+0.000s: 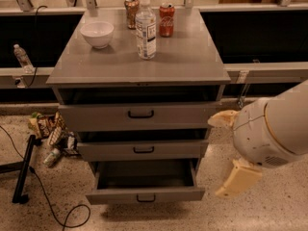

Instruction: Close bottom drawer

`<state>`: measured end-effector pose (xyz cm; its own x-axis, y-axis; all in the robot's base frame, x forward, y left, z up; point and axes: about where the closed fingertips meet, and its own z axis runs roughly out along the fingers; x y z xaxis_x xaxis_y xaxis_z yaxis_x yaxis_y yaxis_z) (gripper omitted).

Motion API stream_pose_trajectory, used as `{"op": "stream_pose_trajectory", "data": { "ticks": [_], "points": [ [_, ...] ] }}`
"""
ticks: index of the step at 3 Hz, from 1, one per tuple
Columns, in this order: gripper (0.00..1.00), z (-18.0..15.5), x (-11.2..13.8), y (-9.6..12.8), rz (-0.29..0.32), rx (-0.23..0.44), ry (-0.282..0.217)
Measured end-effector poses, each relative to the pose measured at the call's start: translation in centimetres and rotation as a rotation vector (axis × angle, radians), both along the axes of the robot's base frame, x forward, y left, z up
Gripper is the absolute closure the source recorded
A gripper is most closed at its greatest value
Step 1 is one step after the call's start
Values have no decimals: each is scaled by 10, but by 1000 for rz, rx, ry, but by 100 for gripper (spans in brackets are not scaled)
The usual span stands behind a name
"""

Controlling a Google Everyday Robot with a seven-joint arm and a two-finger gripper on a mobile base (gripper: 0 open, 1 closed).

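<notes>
The grey cabinet has three drawers, all pulled out somewhat. The bottom drawer sticks out the farthest; its small black loop handle faces me and its inside looks empty. My gripper hangs at the cabinet's right side, level with the middle and bottom drawers. Its two cream fingers are spread wide: one fingertip is next to the top drawer's right end, the other is just right of the bottom drawer's front corner. It holds nothing and does not touch the drawer.
On the cabinet top stand a white bowl, a water bottle and two cans. Snack bags lie on the floor at the left, with a black stand leg and a cable. A low ledge runs behind.
</notes>
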<state>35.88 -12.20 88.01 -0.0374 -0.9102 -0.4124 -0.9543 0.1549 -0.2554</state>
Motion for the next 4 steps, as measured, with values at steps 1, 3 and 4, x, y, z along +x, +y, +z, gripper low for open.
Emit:
{"op": "stream_pose_trajectory", "data": {
  "ticks": [1,3,4],
  "points": [
    [0,1,-1,0,3,-4,1],
    [46,-70,21,-16,20,7,-17],
    [69,-112,39,-22,46,25,-46]
  ]
}}
